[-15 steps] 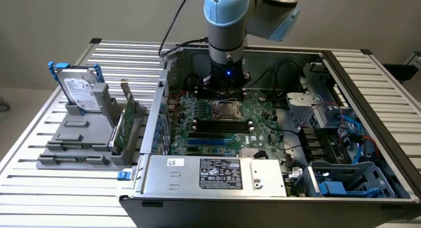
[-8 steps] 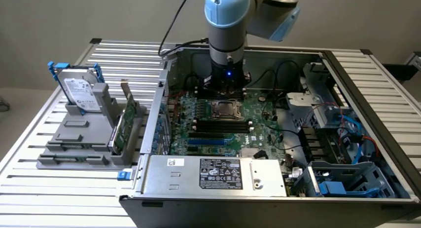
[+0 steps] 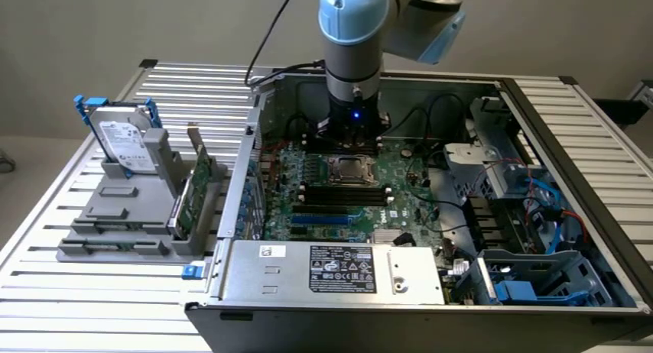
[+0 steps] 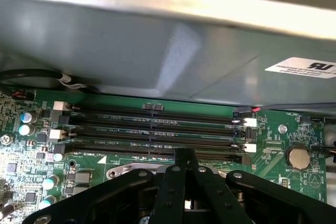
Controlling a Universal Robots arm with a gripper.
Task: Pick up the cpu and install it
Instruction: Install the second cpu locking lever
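A small silvery-beige square, the cpu (image 3: 352, 170), lies flat in the metal-framed socket on the green motherboard (image 3: 408, 204) inside the open computer case. My gripper (image 3: 352, 144) hangs straight down from the blue-and-grey arm, just above the socket's far edge. In the wrist view my gripper (image 4: 182, 153) is shut, its black fingers (image 4: 173, 182) meet at a point, and nothing shows between them. The tips hover over the socket frame (image 4: 126, 172) beside the memory slots (image 4: 152, 129). The linkages hide most of the socket there.
The silver power supply (image 3: 337, 273) stands at the case's near wall, out of the wrist view. Cables and drive bays (image 3: 531, 208) fill the exterior view's right side. A hard drive (image 3: 128, 143) stands in a grey rack (image 3: 122, 215) on the slatted table.
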